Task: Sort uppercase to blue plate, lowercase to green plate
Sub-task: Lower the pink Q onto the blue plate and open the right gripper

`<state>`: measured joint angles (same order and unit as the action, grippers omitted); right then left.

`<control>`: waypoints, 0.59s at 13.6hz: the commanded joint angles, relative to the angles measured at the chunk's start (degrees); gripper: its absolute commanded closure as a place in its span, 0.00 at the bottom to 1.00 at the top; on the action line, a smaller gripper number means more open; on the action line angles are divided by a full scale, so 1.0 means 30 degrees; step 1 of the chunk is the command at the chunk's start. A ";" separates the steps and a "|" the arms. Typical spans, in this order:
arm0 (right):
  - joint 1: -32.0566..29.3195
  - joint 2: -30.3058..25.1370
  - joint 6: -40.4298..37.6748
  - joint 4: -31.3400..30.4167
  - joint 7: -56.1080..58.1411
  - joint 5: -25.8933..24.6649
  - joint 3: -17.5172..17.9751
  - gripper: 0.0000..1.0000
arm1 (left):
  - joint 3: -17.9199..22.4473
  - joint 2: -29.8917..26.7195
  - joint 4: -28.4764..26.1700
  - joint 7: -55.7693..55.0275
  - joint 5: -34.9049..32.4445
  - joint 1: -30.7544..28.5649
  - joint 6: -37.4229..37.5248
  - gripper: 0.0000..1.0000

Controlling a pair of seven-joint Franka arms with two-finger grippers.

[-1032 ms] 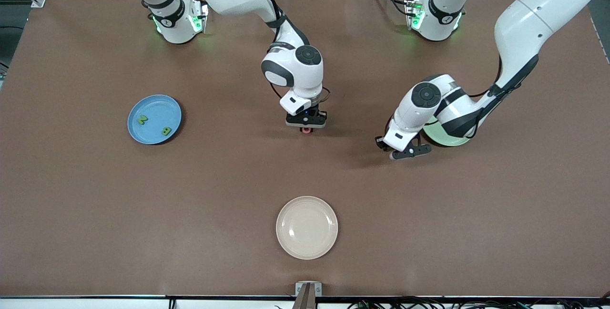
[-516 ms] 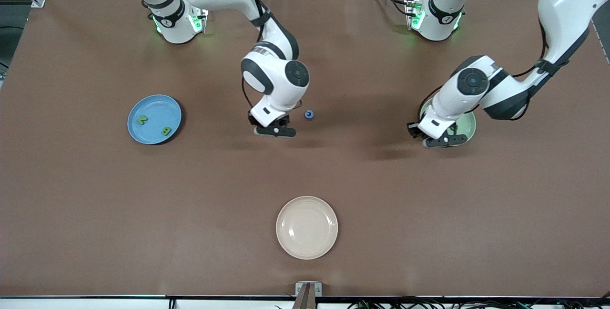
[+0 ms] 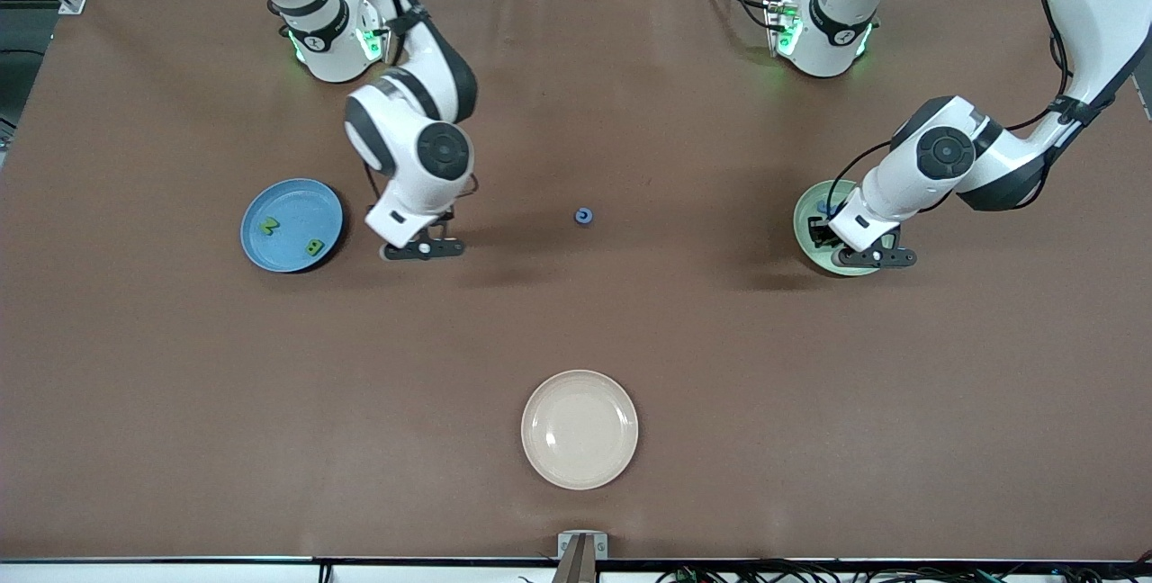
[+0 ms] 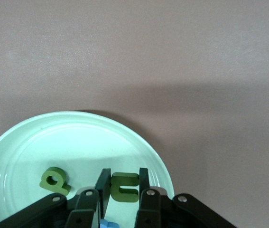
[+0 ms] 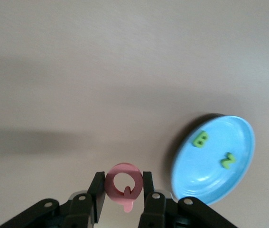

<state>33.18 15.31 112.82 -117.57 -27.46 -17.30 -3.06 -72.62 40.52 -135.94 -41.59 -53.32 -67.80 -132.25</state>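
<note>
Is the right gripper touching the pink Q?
Touching. The right wrist view shows the pink Q pinched between both fingers of the right gripper, with no gap on either side, held over bare table beside the blue plate.

Desk mostly bare btwn blue plate and green plate; only blue G sits mid-lane. Cream plate nearer the camera, well apart. Right gripper just beside blue plate; left gripper over green plate.
</note>
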 commanded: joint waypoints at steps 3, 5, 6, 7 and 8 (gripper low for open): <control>-0.3757 -0.4103 0.0566 -0.3580 0.5040 -0.0444 0.0345 1.00 | 0.0182 -0.0499 -0.0186 0.0767 -0.0097 -0.0106 0.0019 0.81; -0.5660 -0.5042 0.0888 -0.4431 0.6219 -0.0444 0.0374 1.00 | 0.0329 -0.0470 -0.0128 0.1320 -0.0127 -0.0106 -0.0039 0.81; -0.6511 -0.5220 0.0948 -0.4695 0.6774 -0.0444 0.0374 1.00 | 0.0445 -0.0498 -0.0127 0.1556 -0.0127 -0.0106 -0.0097 0.80; -0.7187 -0.5251 0.1035 -0.4814 0.7302 -0.0415 0.0374 1.00 | 0.0504 -0.0499 -0.0127 0.1558 -0.0127 -0.0106 -0.0098 0.79; -0.7686 -0.5280 0.1210 -0.4960 0.7539 -0.0444 0.0345 1.00 | 0.0505 -0.0499 -0.0127 0.1616 -0.0127 -0.0106 -0.0098 0.70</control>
<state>13.53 1.59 114.85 -129.68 -6.49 -17.63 -3.13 -71.12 40.52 -135.97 -37.92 -53.41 -67.81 -132.25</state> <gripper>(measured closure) 0.639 0.718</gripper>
